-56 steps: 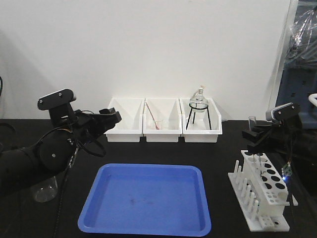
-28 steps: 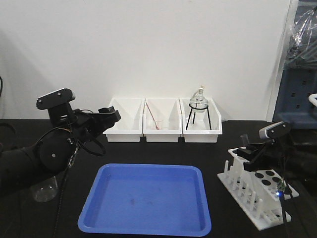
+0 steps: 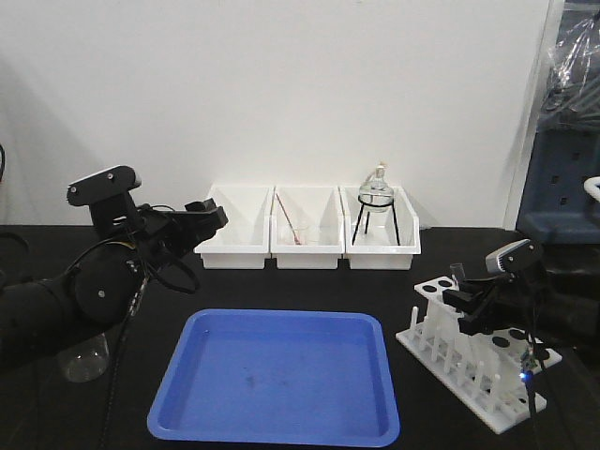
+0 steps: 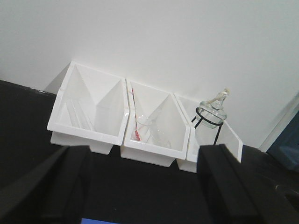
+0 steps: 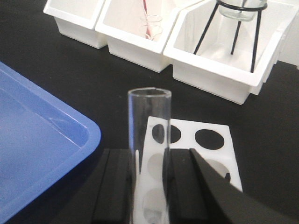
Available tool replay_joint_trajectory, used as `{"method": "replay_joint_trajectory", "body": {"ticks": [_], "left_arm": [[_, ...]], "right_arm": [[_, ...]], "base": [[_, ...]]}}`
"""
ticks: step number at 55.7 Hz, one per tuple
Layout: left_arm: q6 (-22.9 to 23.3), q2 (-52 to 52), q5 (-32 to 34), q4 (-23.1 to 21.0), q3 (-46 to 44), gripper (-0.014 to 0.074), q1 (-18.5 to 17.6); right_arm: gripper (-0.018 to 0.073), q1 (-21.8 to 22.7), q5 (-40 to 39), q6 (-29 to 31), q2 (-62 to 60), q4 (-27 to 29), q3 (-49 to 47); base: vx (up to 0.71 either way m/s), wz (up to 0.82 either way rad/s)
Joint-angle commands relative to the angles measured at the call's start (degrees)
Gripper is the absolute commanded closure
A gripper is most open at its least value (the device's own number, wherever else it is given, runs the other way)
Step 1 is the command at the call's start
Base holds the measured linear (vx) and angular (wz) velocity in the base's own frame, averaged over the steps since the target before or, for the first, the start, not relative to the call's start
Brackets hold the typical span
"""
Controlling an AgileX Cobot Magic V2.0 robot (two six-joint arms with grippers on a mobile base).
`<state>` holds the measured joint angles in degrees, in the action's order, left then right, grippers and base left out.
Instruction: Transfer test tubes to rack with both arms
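Clear glass test tube stands upright, open mouth up, clamped in the right tool. Its low end is over the hole rows of the white rack; can't tell if it's seated. Rack sits skewed on the worktop, with upright pegs along one side. Left tool is raised, fingers spread wide.

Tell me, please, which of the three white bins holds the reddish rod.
The middle bin: the rod leans inside it beside a small beaker. One neighbour holds a lamp on a tripod; neither has a rod.
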<state>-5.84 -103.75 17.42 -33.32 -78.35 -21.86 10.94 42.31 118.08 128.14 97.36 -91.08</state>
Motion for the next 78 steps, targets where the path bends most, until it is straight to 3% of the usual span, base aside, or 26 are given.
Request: {"method": "replay_joint_trajectory", "body": {"ticks": [1, 8, 25, 32, 42, 50, 54, 78], "left_arm": [[0.06, 3.20, 4.50, 0.42, -1.86, 0.0012, -0.13], [0.06, 3.20, 4.50, 0.42, -1.86, 0.0012, -0.13], [-0.10, 3.20, 4.31, 0.42, -1.86, 0.0012, -0.13], [-0.10, 3.20, 4.31, 0.42, -1.86, 0.0012, -0.13], [-0.10, 2.96, 3.43, 0.42, -1.86, 0.0012, -0.13], [-0.10, 2.20, 2.76, 0.42, -1.86, 0.0012, -0.13], [-0.10, 1.91, 2.41, 0.42, -1.86, 0.0012, -0.13], [-0.10, 1.80, 2.15, 0.42, -1.86, 0.0012, -0.13]], "right_arm": [[0.0535, -0.02, 3.36, 0.06, -3.96, 5.15, -1.65], [0.0446, 0.06, 3.06, 0.06, -3.96, 5.15, -1.65], [0.0043, 0.06, 0.68, -1.80, -5.12, 5.15, -1.65], [-0.0041, 0.06, -1.02, -2.58, -7.07, 5.15, -1.65], [-0.0029, 0.06, -1.18, -5.01, -11.61, 5.15, -1.65], [0.0005, 0.06, -3.91, -15.64, -16.05, 5.15, -1.65], [0.0025, 0.06, -4.23, -17.89, -17.76, 5.15, -1.65], [0.0134, -0.02, -1.14, -18.15, -19.18, 5.15, -1.65]], "base": [[0.00, 0.00], [0.00, 0.00], [0.00, 0.00], [0.00, 0.00], [0.00, 0.00], [0.00, 0.00], [0.00, 0.00], [0.00, 0.00]]}}
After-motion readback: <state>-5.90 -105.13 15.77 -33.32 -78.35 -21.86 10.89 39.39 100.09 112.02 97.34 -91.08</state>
